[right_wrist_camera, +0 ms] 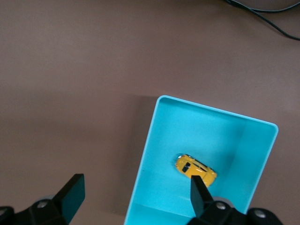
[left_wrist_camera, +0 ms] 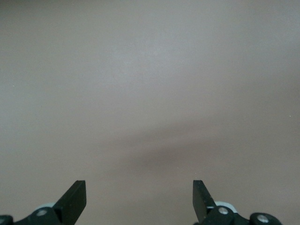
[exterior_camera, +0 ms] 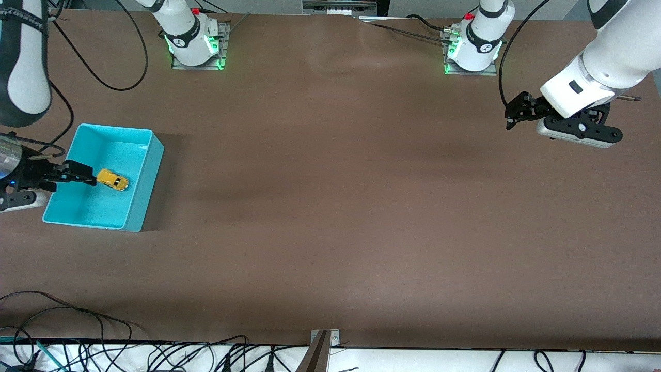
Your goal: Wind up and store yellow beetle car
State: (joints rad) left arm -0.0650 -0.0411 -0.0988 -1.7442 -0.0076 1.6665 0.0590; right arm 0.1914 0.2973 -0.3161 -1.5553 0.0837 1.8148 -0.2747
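Toward the right arm's end of the table sits the open rectangular turquoise plastic bin (exterior_camera: pixel 150 170); the tiny yellow-orange beetle-shaped toy car (exterior_camera: pixel 112 179) with dark windows lies on the bin's floor, free of any grip. Over the bin hangs the right gripper (exterior_camera: pixel 85 178), its black fingers spread wide with nothing between them; in the right wrist view the car (right_wrist_camera: pixel 196 169) shows inside the bin (right_wrist_camera: pixel 154 154), close by one fingertip (right_wrist_camera: pixel 199 190) yet apart from it. Off at the left arm's end, the left gripper (exterior_camera: pixel 514 111) waits above bare brown table (exterior_camera: pixel 330 206), its two black fingers (left_wrist_camera: pixel 75 194) likewise wide and empty. Judging from this, storing looks done, since the car already rests in the bin; whether it was wound cannot be told. What seems left is only for the right arm to clear away from the bin.
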